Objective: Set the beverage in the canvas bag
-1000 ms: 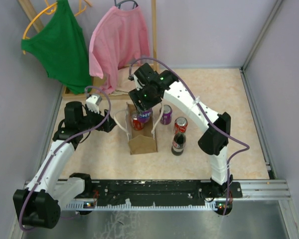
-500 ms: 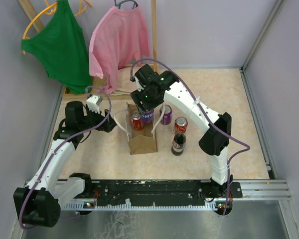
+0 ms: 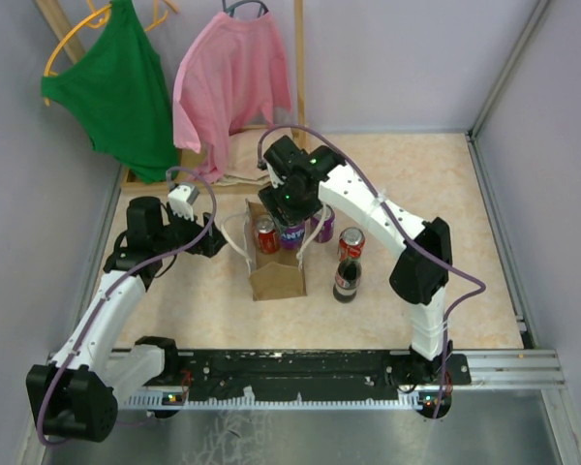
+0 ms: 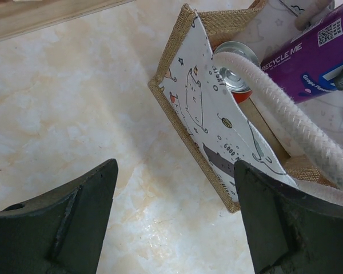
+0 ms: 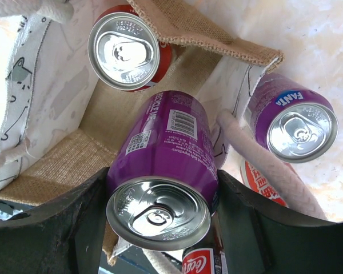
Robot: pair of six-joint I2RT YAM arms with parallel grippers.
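1. A small tan-brown canvas bag with white rope handles [image 3: 276, 263] stands upright on the pale speckled table [image 3: 445, 291]. Its top is open.
2. The right jaws pinch a purple grape soda can [image 5: 163, 165], one jaw on each side of it.
3. This purple can is tipped a little. Its bottom end points down into the open mouth of the bag, and its shiny silver top faces up. I cannot tell if it touches the bag's floor.
4. A red soda can with a silver top [image 5: 124, 51] stands inside the bag, just beside the purple one.
5. A second purple can [image 5: 291, 123] stands on the table outside the bag, just beside the bag's wall.
6. Near that one stand another red can [image 3: 351, 242] and a dark cola bottle with a red label [image 3: 347, 279].
7. The left jaws are spread wide and hold nothing. They are well above the table, close to the left side of the bag.
8. The bag's inside is white with little cartoon drawings, and a thick white rope handle [image 4: 297, 131] lies across its edge.
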